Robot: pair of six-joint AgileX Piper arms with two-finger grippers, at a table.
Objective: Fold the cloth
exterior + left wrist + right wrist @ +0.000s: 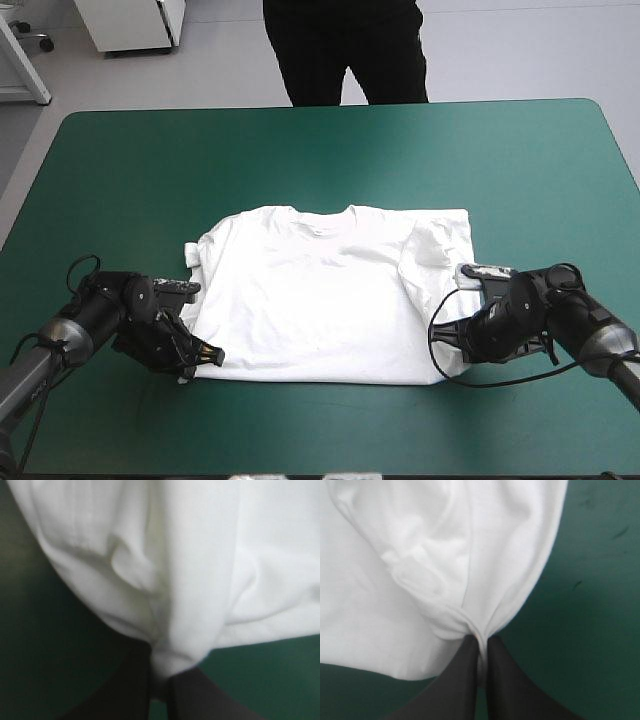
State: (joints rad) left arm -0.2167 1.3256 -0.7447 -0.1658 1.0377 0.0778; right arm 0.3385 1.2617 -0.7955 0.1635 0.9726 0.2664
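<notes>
Teal-green cover spans the table from edge to edge. Your left gripper is all but closed, its black fingers pinching a gathered tuck of the T-shirt that rises between the tips. The white cloth bunches into soft creases just ahead of the grip and fans out beyond it, with bare cover showing on either side. Your right gripper is likewise nearly closed on a twisted pinch of the fabric. Folds radiate from its tips, a side edge runs away ahead of it, and open cover lies beside that edge. In the high view, the left gripper holds the garment at its near left corner and the right gripper holds it at the near right corner. The T-shirt lies spread flat between the two arms, on the middle of the table and somewhat closer to the near edge than the far one. Its collar points toward the far edge and its bottom hem toward the robot. Its right side carries a creased fold near the sleeve, and a small tab of the left sleeve juts out at the far left shoulder. Both arms sit low over the table, well apart, with the garment filling the span between them.
</notes>
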